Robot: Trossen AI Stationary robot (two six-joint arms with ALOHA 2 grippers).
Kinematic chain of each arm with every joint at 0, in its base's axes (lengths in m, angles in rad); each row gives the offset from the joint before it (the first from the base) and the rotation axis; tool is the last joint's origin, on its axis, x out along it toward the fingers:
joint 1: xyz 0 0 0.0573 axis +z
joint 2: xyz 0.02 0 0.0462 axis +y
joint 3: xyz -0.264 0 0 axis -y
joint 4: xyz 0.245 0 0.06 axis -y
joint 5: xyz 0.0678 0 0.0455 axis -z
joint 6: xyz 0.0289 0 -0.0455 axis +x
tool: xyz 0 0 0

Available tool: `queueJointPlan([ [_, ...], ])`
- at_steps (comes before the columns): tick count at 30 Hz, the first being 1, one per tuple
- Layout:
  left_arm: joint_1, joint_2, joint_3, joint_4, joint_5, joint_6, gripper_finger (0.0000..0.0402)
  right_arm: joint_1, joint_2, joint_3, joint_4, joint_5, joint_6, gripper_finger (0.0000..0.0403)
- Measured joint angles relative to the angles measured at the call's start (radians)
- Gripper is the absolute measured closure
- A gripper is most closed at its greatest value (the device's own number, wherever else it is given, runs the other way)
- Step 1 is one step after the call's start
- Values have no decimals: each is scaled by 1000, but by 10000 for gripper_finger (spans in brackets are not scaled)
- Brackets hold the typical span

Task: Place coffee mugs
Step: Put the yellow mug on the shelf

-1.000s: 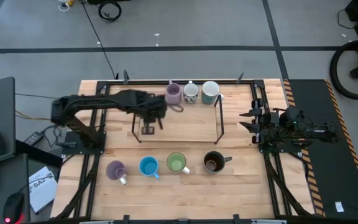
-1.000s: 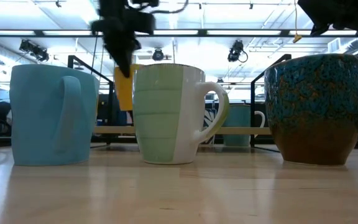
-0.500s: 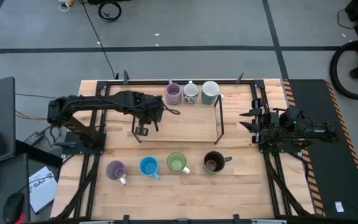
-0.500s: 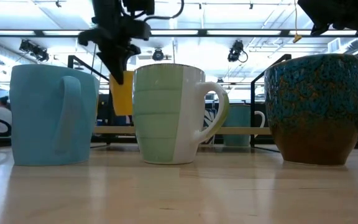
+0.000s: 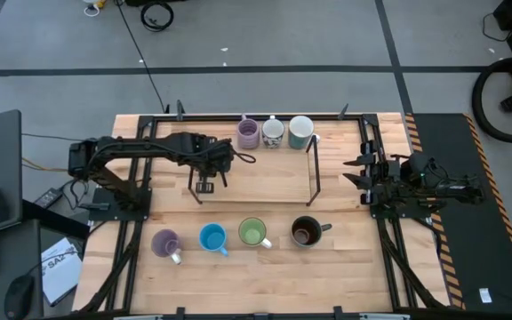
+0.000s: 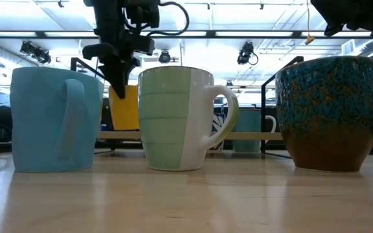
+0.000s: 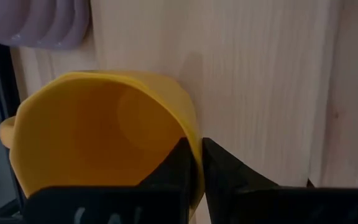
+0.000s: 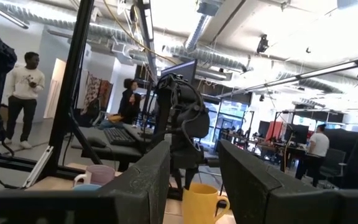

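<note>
Surface [image 5: 327, 267] first: pale wooden boards carrying a black wire frame [image 5: 311, 173] at the middle, with mugs in two rows. The far row holds the purple mug [image 5: 248, 134], the white patterned mug [image 5: 273, 132] and the pale white-teal mug [image 5: 300, 132]; the near row holds the lavender mug [image 5: 165, 243], the bright blue mug [image 5: 212, 237], the light green mug [image 5: 252, 233] and the dark brown-black mug [image 5: 305, 232].

The left arm reaches across toward the frame's left end, and its left gripper [image 7: 194, 163] is closed narrowly on the rim of the yellow mug [image 7: 98, 140], one finger inside the cup and one outside. In the low view the mug hangs under the gripper above the boards, behind the blue and green mugs. The right gripper [image 8: 194, 171] waits at the right edge with its fingers spread apart, holding nothing.

Risks, as I judge them. A pinch on a thin rim is a weak hold: the mug could pivot or slip out if the arm moves sharply. The purple mug sits just beside the carried one in the left wrist view, so a sideways drift could knock it. The frame's left leg is also near, and the handle might catch on it. Letting go while the base is tilted or off the boards could tip the mug over.
</note>
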Motion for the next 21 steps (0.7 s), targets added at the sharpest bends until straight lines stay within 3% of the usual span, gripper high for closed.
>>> queueJointPlan([
  [8,75,8,0,7,84,37,375,0,0,0,7,0,-1,259],
  [21,86,95,81,-60,94,97,375,-1,0,0,-2,-2,-1,259],
])
